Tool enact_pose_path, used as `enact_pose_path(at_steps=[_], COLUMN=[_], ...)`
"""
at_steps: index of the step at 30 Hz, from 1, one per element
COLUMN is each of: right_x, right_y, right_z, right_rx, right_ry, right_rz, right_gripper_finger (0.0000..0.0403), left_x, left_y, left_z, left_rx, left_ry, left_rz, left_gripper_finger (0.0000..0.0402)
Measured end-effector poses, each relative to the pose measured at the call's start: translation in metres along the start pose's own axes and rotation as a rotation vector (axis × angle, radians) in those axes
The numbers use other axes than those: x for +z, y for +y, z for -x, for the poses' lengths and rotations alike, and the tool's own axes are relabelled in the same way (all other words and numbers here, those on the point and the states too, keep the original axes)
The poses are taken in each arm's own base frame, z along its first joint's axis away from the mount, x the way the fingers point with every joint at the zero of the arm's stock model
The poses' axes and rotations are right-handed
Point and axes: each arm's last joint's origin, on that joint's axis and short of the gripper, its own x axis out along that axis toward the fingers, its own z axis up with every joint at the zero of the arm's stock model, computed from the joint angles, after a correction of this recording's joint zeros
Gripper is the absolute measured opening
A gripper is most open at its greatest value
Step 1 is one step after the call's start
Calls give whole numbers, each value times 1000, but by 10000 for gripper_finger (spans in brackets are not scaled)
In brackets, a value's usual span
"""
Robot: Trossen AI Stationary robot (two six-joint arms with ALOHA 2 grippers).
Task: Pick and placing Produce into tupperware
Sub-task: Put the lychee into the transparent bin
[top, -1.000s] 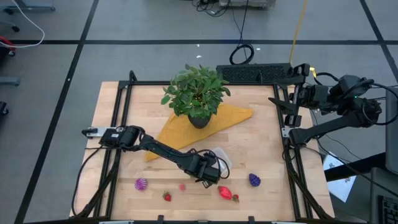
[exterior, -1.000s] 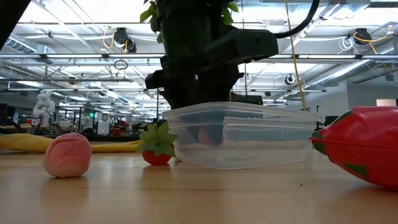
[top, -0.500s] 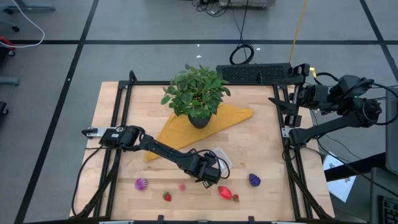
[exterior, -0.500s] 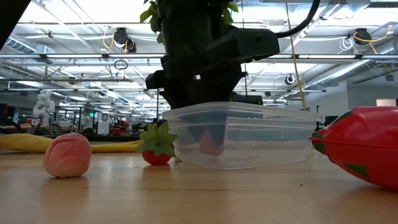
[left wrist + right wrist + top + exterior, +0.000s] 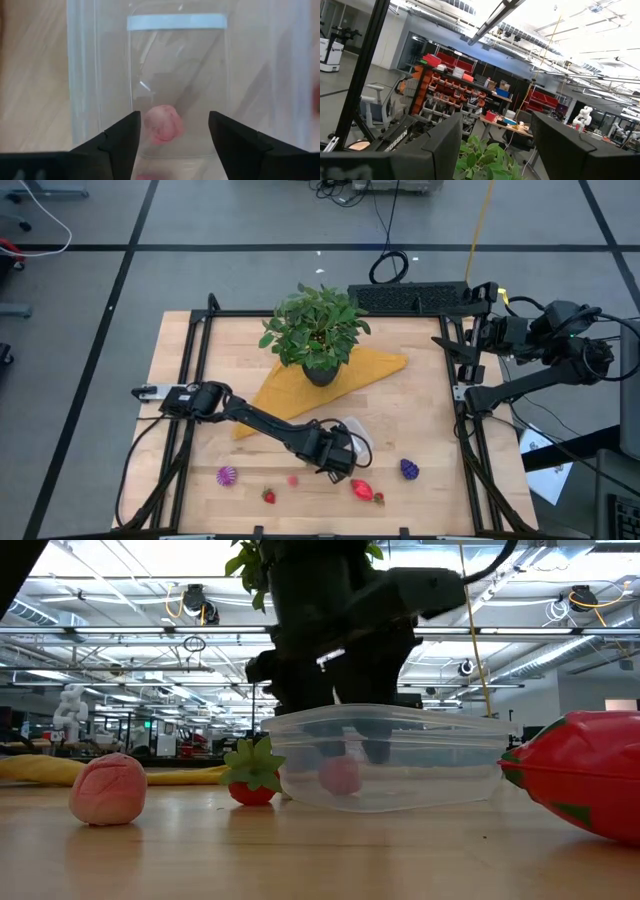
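Tupperware (image 5: 352,438) sits on the wooden counter (image 5: 430,405) near its front edge, just in front of the long edge of a yellow cloth (image 5: 355,370). It is a clear, shallow, rounded-rectangle container. In the low view its see-through wall (image 5: 385,755) shows one pink round piece (image 5: 340,776) lying on the container floor. My left wrist view shows the same pink piece (image 5: 162,124) resting inside, below and between my two dark fingers (image 5: 120,140).

My left gripper (image 5: 338,452) hangs directly over the tupperware. Its jaws stand parted and hold nothing; the pink piece lies free beneath them, touching neither finger.

My right gripper (image 5: 470,330) waits at the counter's far right corner, well apart from the work. Its jaws stand parted, and nothing lies between them; the right wrist view looks past them into the room.

Remaining produce on the counter, outside the container:
- a purple knobbly piece (image 5: 228,475) toward the front left;
- a small red strawberry (image 5: 269,496) near the front edge;
- a small pink round piece (image 5: 293,479) just beside it;
- a larger red dragon fruit in front of the container;
- a second purple piece (image 5: 409,469) to the container's right.

A leafy potted plant (image 5: 317,330) stands on the yellow cloth behind the container.
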Motion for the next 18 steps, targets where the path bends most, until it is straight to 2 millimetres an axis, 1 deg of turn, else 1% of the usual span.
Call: enact_pose_path(at_steps=[6, 11, 15, 18], right_x=[0, 0, 0, -1], right_y=[0, 0, 0, 0], right_z=[-1, -1, -1, -1], right_rx=[1, 1, 1, 2], right_ry=[2, 2, 2, 4], right_rz=[0, 0, -6, -21], right_gripper_finger=[228, 228, 228, 228], left_x=[3, -1, -10, -26], left_y=[0, -4, -6, -5], left_z=[28, 58, 89, 113], left_rx=[-13, -53, -83, -55], left_ry=[-77, -136, -165, -176], left_rz=[-17, -58, -110, -119], left_gripper_finger=[238, 241, 241, 242])
